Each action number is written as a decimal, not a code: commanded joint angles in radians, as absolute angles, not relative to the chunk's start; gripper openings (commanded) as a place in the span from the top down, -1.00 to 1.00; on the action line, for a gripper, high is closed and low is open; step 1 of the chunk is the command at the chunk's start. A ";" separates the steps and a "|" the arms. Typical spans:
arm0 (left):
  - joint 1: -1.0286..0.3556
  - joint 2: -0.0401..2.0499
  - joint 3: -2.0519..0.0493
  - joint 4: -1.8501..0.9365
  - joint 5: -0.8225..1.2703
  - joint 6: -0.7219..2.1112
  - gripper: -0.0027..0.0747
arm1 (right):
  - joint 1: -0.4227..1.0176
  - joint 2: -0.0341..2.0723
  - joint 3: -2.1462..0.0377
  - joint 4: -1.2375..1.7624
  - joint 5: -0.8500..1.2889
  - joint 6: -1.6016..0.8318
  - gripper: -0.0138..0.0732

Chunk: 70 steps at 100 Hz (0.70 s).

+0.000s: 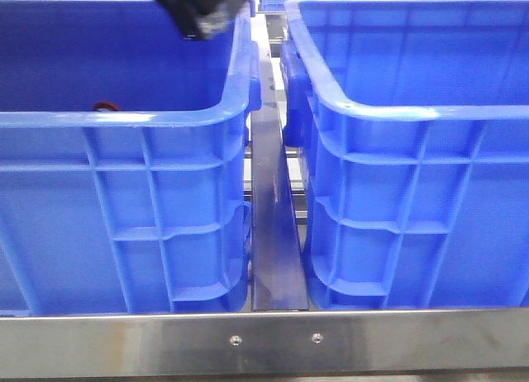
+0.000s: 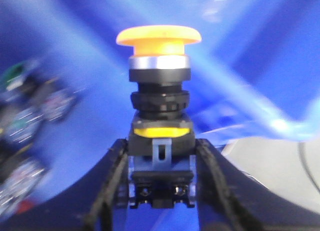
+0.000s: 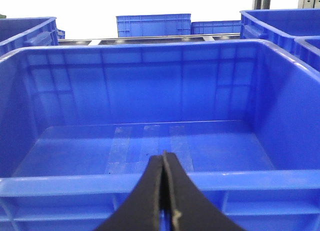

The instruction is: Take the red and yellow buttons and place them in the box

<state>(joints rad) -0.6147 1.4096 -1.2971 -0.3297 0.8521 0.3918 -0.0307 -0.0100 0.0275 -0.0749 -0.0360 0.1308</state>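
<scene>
Between the left gripper's (image 2: pixel 161 191) closed fingers the yellow button (image 2: pixel 160 86) is held upright, cap uppermost; the right gripper (image 3: pixel 164 201) is shut empty before the box (image 3: pixel 150 183) rim.

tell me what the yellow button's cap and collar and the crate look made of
Yellow button: the cap looks like matte moulded plastic; the collar beneath looks like bright metal or chromed plastic, judging by its silvery sheen. Crate: glossy moulded plastic, with ribbed walls and highlights on the rim.

A steel front rail (image 1: pixel 264 341) carries two screws (image 1: pixel 235 341), with more crates (image 3: pixel 153 25) behind.
</scene>
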 commanded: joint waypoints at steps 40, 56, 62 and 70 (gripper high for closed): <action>-0.694 1.371 -1.325 -0.360 0.795 0.394 0.61 | -0.031 -0.027 0.032 -0.086 -0.123 0.128 0.92; -0.694 1.371 -1.325 -0.360 0.795 0.394 0.61 | -0.031 -0.024 -0.012 -0.086 -0.079 0.128 0.92; -0.694 1.371 -1.325 -0.360 0.795 0.394 0.61 | -0.031 -0.022 -0.055 -0.086 -0.015 0.128 0.92; -0.694 1.371 -1.325 -0.360 0.795 0.394 0.61 | -0.031 -0.020 -0.135 -0.086 0.125 0.128 0.92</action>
<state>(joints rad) -0.6872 1.4096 -1.2964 -0.3316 0.8521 0.3918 -0.0307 -0.0100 -0.0307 -0.0749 0.0827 0.1308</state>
